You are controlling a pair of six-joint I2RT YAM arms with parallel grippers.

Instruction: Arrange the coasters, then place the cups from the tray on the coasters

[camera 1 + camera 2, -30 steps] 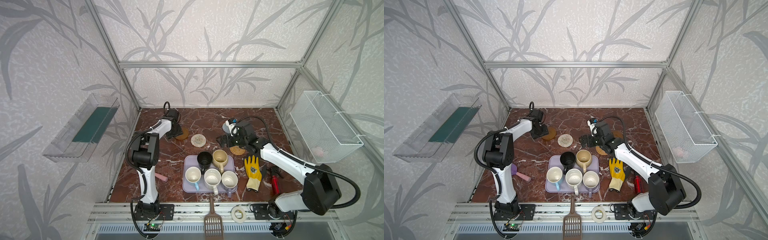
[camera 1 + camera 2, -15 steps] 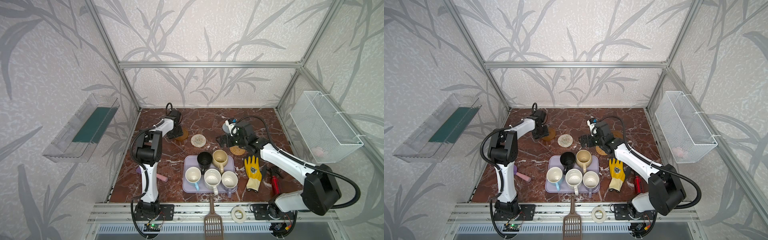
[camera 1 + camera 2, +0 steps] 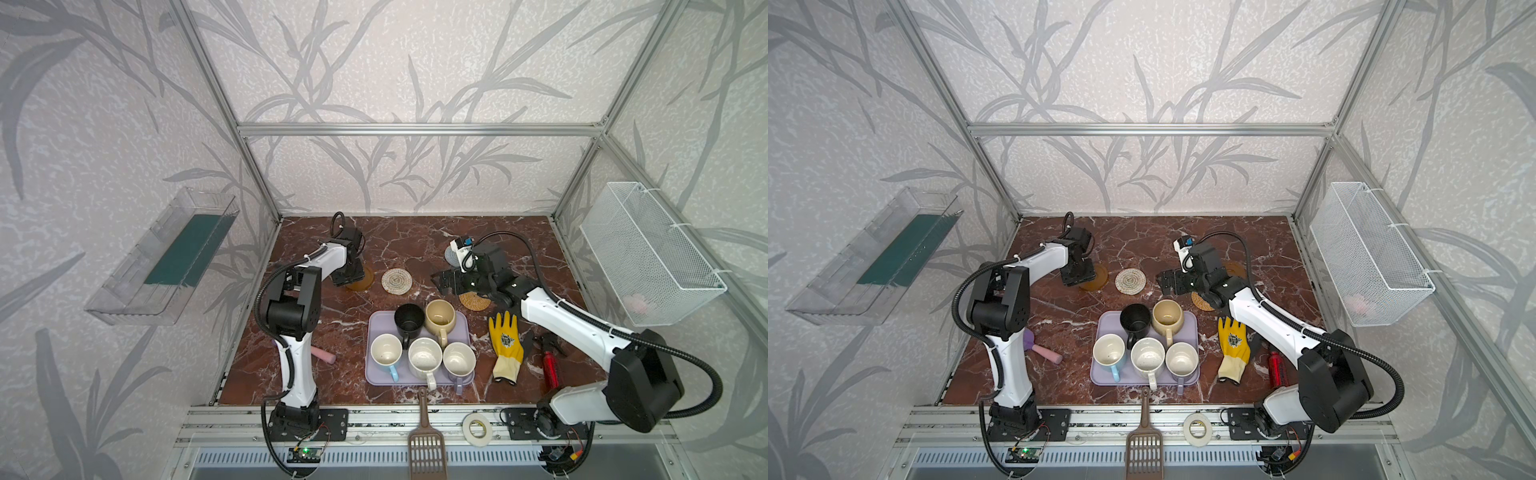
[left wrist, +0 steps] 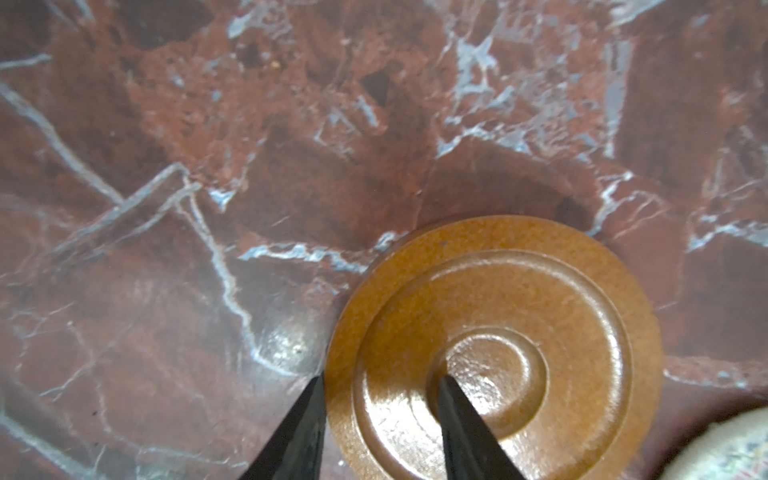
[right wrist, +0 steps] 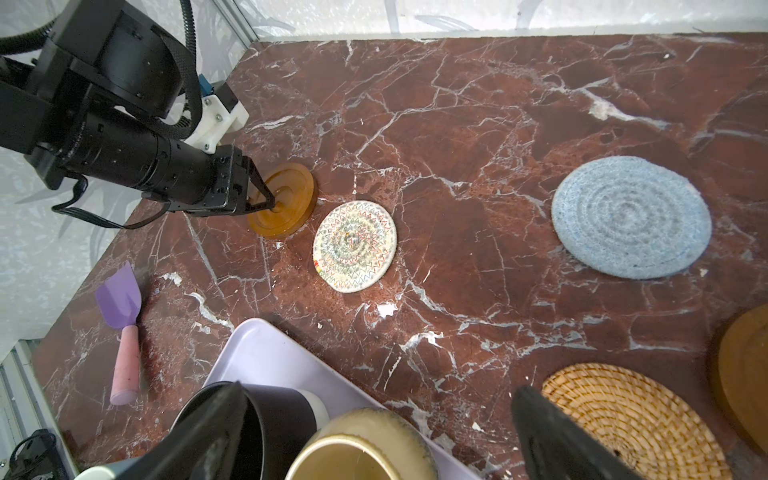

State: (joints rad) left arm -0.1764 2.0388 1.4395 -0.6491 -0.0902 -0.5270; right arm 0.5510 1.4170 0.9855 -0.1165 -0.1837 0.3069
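Left gripper [image 4: 380, 378] low at amber coaster [image 4: 519, 332], far-left part of bench [image 5: 457, 124], just beside cream woven coaster [image 5: 355, 245]. Fingers [image 4: 303, 424] astride rim: one outside edge, one on centre dimple. Clamped or not, cannot tell. Disc round, no long axis. Right gripper [image 5: 380, 388] spread wide over tray [image 5: 257, 353], well apart from coaster, so left arm nearer. Five cups [image 3: 424, 357] on tray.

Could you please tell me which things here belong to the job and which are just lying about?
Job: amber coaster, second amber coaster, cream coaster, grey-blue coaster, rattan coaster, black cup, beige cup, blue cup, white cup, lavender cup, tray.
Lying about: yellow glove, tape roll, brown scoop, purple spatula, red bottle.
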